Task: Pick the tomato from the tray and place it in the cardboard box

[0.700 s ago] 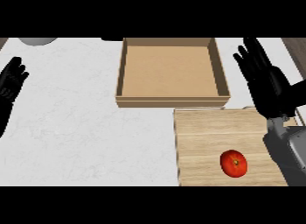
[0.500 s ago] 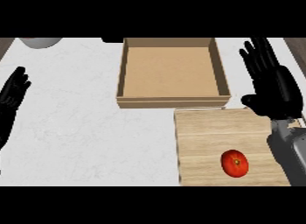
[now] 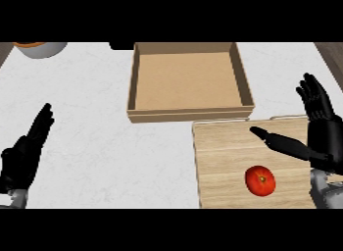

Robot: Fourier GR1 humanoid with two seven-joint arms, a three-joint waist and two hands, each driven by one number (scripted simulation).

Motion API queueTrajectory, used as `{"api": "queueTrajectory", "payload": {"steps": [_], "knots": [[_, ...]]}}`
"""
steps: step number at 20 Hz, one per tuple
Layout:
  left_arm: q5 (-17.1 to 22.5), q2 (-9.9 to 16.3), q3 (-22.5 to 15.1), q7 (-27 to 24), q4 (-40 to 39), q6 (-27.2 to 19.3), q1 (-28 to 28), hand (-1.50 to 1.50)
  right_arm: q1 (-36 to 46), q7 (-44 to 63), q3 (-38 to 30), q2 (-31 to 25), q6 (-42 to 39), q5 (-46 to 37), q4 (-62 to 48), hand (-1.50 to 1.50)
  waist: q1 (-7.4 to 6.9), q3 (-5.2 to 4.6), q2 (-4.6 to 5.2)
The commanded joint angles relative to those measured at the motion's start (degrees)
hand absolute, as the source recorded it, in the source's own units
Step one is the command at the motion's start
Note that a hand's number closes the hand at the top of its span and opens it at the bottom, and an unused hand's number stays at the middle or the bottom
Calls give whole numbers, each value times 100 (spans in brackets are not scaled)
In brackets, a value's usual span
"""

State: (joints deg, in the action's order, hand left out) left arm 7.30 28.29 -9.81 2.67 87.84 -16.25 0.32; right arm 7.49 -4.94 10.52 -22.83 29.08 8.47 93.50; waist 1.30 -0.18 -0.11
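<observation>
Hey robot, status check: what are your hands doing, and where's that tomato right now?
Both hands open: right hand above tray, left hand resting at left edge. Tomato lies unheld on tray. Cardboard box open, path unobstructed.

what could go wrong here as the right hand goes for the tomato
The tomato is round and lies loose on the flat tray, so it may roll away if the open right hand nudges it before closing. The thumb is spread wide and sits above the tomato, so the hand could come down off-centre. The cardboard box has raised walls and its near wall meets the tray's far edge, so a low carry might clip that wall.
</observation>
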Motion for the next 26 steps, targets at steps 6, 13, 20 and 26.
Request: {"api": "queueTrajectory", "payload": {"steps": [6, 13, 20, 26], "knots": [[-338, -298, -134, 108, -88, -167, -44, 0, -879, 720, 264, -1626, -590, -1212, 747, -150, -49, -3, -15], [-318, -314, -89, 156, -206, -80, -162, 0, -1046, 2347, 594, -3279, -2234, -1401, 1560, -150, -31, -18, -8], [-368, -410, -168, 192, -97, 7, -131, 0, -755, 4398, 1502, -3381, -3292, -1395, 2654, -150, -185, 3, 4], [-525, -615, -12, -279, -525, 134, -76, 0, -421, 5483, 1742, -2660, -3654, -1805, 2667, -150, -141, 13, 15]]}}
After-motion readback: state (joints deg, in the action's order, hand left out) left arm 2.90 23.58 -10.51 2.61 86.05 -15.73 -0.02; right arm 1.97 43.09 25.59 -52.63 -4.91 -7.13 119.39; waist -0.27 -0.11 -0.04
